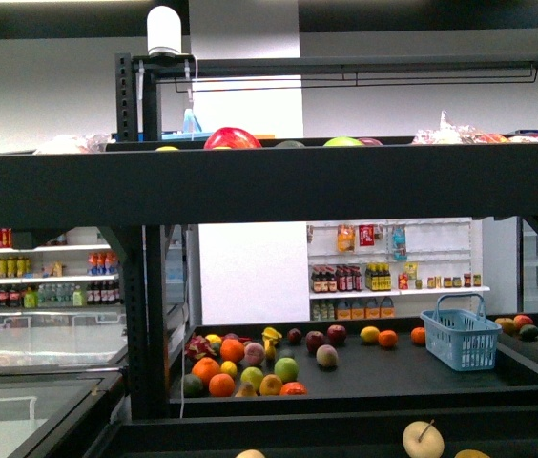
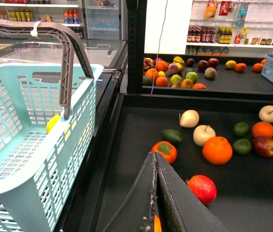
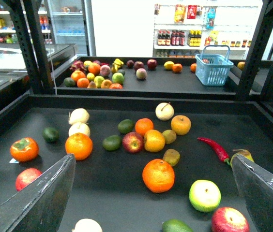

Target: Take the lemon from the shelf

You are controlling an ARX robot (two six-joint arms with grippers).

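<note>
Right gripper (image 3: 152,159) jaws gape released; left gripper (image 2: 155,159) jaws are pressed together. On the black shelf (image 1: 250,181), the likely lemon (image 3: 90,76) sits in the far tray's cluster, well apart at 11 o'clock of the right jaws. Its axis is unreadable, and the left arm looks nearer.

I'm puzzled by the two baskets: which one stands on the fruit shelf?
The blue basket, on the back tray right of the fruit; the pale teal basket sits outside the shelf.
</note>
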